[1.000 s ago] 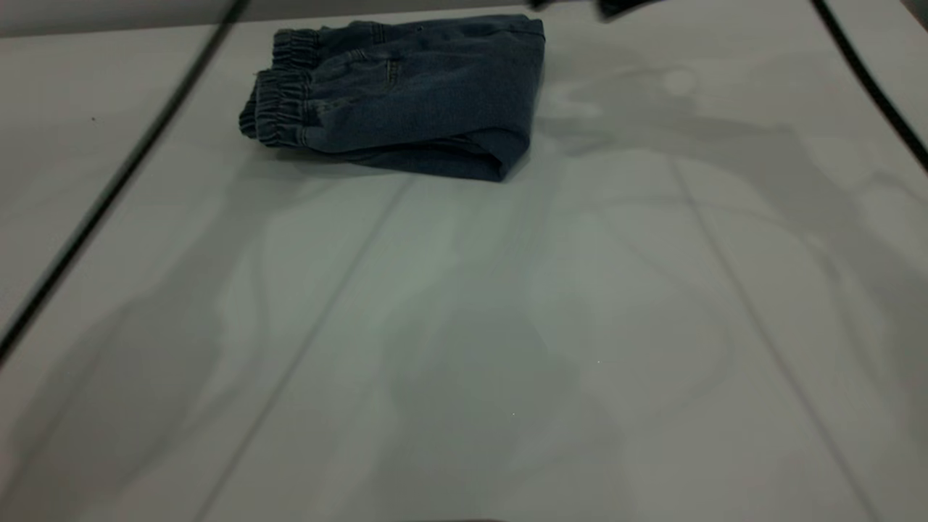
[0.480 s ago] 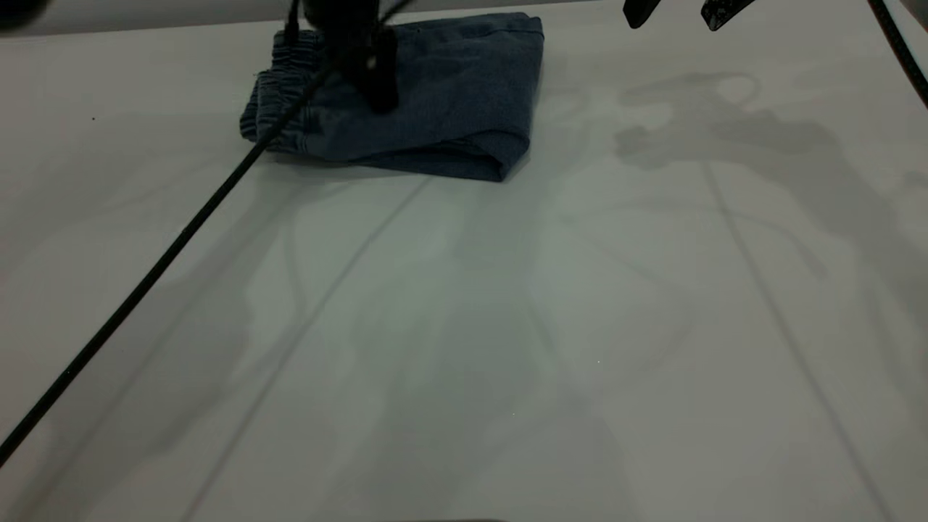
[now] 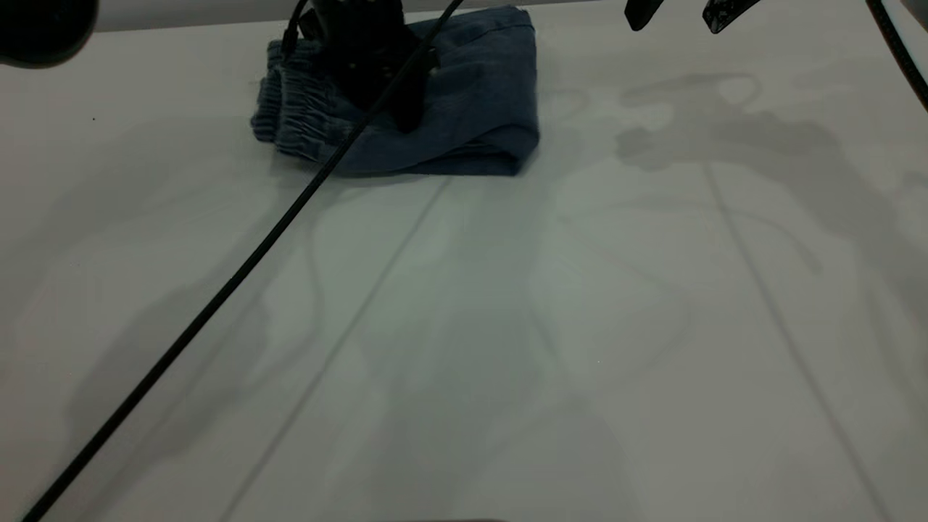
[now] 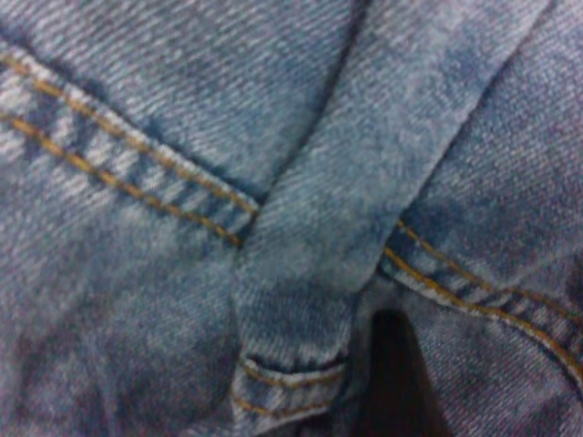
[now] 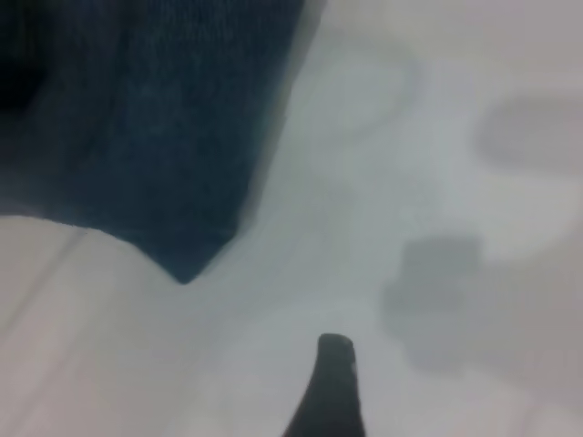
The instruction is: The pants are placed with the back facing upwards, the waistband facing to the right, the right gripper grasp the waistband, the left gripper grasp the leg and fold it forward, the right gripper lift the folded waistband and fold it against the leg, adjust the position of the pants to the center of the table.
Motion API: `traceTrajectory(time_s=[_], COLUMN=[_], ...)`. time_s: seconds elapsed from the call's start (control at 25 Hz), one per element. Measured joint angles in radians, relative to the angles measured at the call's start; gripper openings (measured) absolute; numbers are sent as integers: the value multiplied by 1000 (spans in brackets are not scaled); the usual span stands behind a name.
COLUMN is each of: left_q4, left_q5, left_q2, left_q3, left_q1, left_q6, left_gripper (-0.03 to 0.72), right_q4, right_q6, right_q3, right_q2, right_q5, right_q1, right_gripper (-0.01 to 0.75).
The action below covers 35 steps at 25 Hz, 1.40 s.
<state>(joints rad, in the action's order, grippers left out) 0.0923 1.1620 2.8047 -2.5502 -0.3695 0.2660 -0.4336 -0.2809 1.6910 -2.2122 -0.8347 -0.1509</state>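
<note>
The pants (image 3: 471, 94) lie folded into a thick denim bundle at the far side of the table (image 3: 507, 326), the elastic waistband (image 3: 290, 119) at the bundle's left end. The leg is hidden inside the fold. My left gripper (image 3: 384, 80) is down on top of the bundle near the waistband; its wrist view is filled with denim and orange-stitched seams of the pants (image 4: 182, 273). My right gripper (image 3: 681, 11) hovers open above the table to the right of the pants, holding nothing. Its wrist view shows one fingertip (image 5: 334, 364) and a corner of the pants (image 5: 155, 137).
The left arm's black cable (image 3: 217, 290) runs diagonally over the table from the pants to the near left corner. Another black cable (image 3: 899, 51) crosses the far right corner. A dark rounded part (image 3: 43, 29) sits at the far left.
My left gripper came down onto the pants and pushed them: the bundle slid a little to the right and turned. The right gripper moved to the right and now holds still.
</note>
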Motion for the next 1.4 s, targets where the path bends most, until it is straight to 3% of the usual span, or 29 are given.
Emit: traceTrajectory(time_s=[0.28, 0.44, 0.56, 0.8, 0.96, 1.2, 1.4], left_q4=[-14, -50, -66, -67, -81, -147, -153], left_q5=[11, 11, 11, 11, 11, 11, 11], left_q2=[15, 19, -34, -200, -324, -600, -902], left_q3=[-55, -144, -170, -177, -164, 74, 385], left_q1=[-32, -39, -39, -40, -40, -40, -40], left_q6=[-73, -98, -116, -124, -124, -138, -148], left_gripper=[443, 443, 443, 443, 443, 443, 443], right_q4=[1, 7, 14, 83, 134, 108, 81], right_q6=[0, 3, 28, 97, 184, 243, 227], right_q3=[8, 95, 203, 462, 547, 512, 285], right_q2=[0, 0, 8, 64, 143, 363, 629], right_q5=[-4, -44, -119, -373, -407, -424, -425], right_q1=[0, 0, 3, 3, 4, 6, 6], right_gripper=[569, 569, 569, 569, 569, 569, 569])
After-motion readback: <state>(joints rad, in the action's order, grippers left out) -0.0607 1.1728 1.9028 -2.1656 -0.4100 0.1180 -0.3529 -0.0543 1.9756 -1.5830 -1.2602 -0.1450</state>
